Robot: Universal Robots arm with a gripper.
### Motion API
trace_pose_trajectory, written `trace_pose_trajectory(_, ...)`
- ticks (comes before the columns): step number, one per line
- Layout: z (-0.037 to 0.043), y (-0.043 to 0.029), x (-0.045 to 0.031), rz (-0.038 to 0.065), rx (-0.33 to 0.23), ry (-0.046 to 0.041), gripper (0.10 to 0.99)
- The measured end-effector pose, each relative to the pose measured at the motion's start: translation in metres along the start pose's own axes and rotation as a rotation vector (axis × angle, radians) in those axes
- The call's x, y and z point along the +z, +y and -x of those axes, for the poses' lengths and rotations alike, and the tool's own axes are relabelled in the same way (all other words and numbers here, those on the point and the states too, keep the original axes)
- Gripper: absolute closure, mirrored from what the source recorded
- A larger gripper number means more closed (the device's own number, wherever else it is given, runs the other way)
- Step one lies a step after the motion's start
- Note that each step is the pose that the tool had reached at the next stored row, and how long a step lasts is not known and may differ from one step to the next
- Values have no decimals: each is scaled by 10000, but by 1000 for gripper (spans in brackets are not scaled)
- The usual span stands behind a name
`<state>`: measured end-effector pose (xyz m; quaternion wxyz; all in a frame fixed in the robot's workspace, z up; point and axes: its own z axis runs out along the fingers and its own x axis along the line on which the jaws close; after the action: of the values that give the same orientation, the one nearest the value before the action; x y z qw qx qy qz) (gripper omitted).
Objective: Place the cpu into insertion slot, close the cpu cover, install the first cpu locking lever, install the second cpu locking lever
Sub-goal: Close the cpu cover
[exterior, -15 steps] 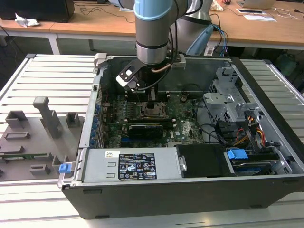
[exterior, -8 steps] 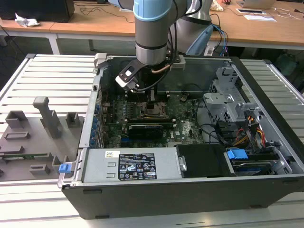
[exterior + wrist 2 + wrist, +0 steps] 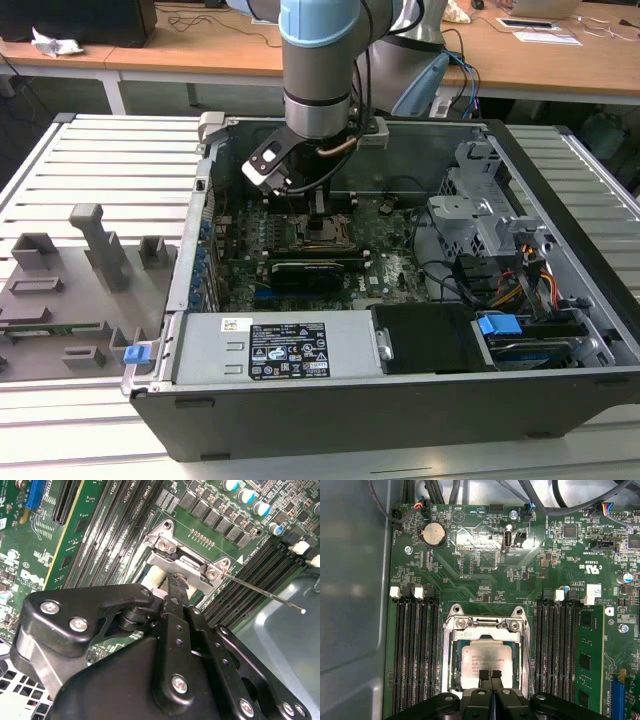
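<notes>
Exterior view: arm reaches down into an open PC case (image 3: pixel 400 420) lying on a slotted tabletop (image 3: pixel 110 160). The claw (image 3: pixel 318 212) sits low over the insertion slot (image 3: pixel 322 236) at mid-board. A black card (image 3: pixel 310 272) is just beside the slot on the near side, and the case walls are well apart from it. First wrist view: cpu (image 3: pixel 487 657) lies flat inside the slot, pale face up. It's square, so no long axis, w/ edges parallel to the memory slots (image 3: pixel 415 655) that flank it on both sides. The cpu cover (image 3: pixel 485 624) shows its hinged edge beyond the chip; can't tell if it's fully down. Claw is clenched w/ nothing between the tips, which are at the cpu's near edge; contact unclear. Second wrist view: a thin locking lever (image 3: pixel 265 596) juts out unlatched from the hinge corner, its tip free over bare case metal.
</notes>
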<state>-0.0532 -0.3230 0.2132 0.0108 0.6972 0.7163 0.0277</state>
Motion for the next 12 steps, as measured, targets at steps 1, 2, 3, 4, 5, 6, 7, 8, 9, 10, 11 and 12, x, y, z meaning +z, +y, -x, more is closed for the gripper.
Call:
trace_pose_trajectory(1, 0, -8, 2, 0, 1, 0, 980)
trace_pose_trajectory(2, -1, -12, 6, 1, 1, 1, 980)
trace_pose_trajectory(3, -1, -14, 8, 1, 1, 2, 980)
trace_pose_trajectory(4, -1, -22, 17, 1, 1, 2, 980)
trace_pose_trajectory(5, -1, -25, 20, 1, 1, 1, 980)
trace_pose_trajectory(6, -1, -37, 23, 2, 0, 0, 980)
trace_pose_trajectory(7, -1, -46, 23, 4, 0, 0, 980)
trace_pose_trajectory(8, -1, -53, 24, 5, 1, 1, 980)
trace_pose_trajectory(9, -2, -71, 27, 7, 1, 1, 980)
trace_pose_trajectory(10, -2, -76, 30, 7, 1, 1, 980)
trace_pose_trajectory(11, -2, -78, 36, 7, 0, 1, 980)
trace_pose_trajectory(12, -1, -80, 44, 7, 0, 1, 980)
